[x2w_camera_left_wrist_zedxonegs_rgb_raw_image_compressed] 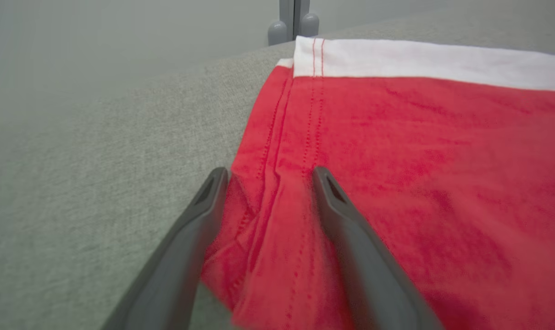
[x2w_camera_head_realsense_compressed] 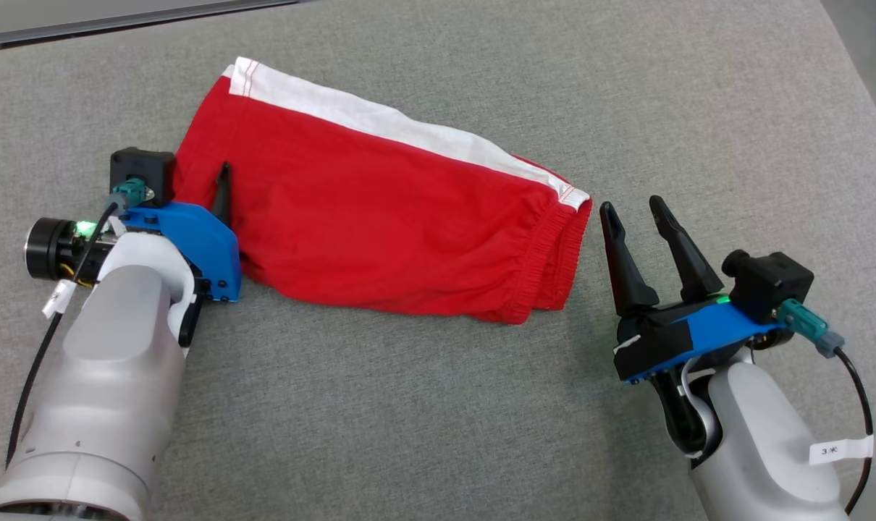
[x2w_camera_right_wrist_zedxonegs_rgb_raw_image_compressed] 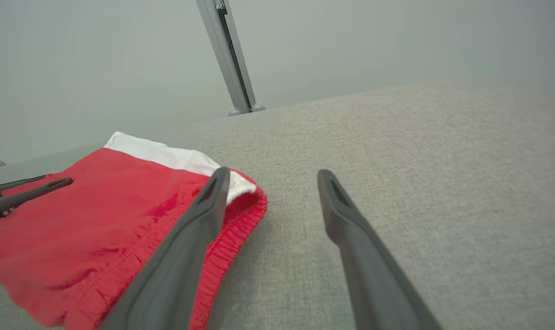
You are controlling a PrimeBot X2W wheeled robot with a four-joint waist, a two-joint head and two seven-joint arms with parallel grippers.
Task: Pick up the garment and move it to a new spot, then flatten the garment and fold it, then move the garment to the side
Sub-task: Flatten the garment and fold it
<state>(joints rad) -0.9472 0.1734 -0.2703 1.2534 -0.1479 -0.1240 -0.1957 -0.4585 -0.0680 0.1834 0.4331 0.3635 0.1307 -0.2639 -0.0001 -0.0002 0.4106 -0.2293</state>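
Surface: a grey woven cloth-covered tabletop (x2w_camera_head_realsense_compressed: 438,420) fills the head view.
Garment: a pair of red cotton shorts with a white side band (x2w_camera_head_realsense_compressed: 380,217) lies flat across the upper middle of the surface, slanting from far left down to near right.
Cloth: smooth over most of its face. The white band (x2w_camera_head_realsense_compressed: 380,119) runs along the far edge, and a gathered elastic waistband (x2w_camera_head_realsense_compressed: 557,246) closes the right end.
Forearms: the pale left forearm (x2w_camera_head_realsense_compressed: 112,376) reaches up from the lower left and the pale right forearm (x2w_camera_head_realsense_compressed: 756,441) from the lower right, each carrying a blue bracket.
Left gripper: its two dark fingers are spread apart at the shorts' left hem (x2w_camera_left_wrist_zedxonegs_rgb_raw_image_compressed: 269,176), pinching nothing. One finger lies on the red cloth, the other along the hem's edge, and a small ridge of fabric rises between them.
Right gripper: spread wide and empty (x2w_camera_head_realsense_compressed: 633,208), over bare surface just beside the waistband.
Head view adds: the whole outline of the shorts, with both arms flanking them.
Left wrist view adds: double rows of hem stitching (x2w_camera_left_wrist_zedxonegs_rgb_raw_image_compressed: 313,114) – red thread on the white band too.
Right wrist view adds: the waistband's ruffled end seen low and close – and the left gripper's fingers resting on the far red cloth.
Post: a slim grey metal upright (x2w_camera_right_wrist_zedxonegs_rgb_raw_image_compressed: 229,59) stands beyond the surface's far edge.
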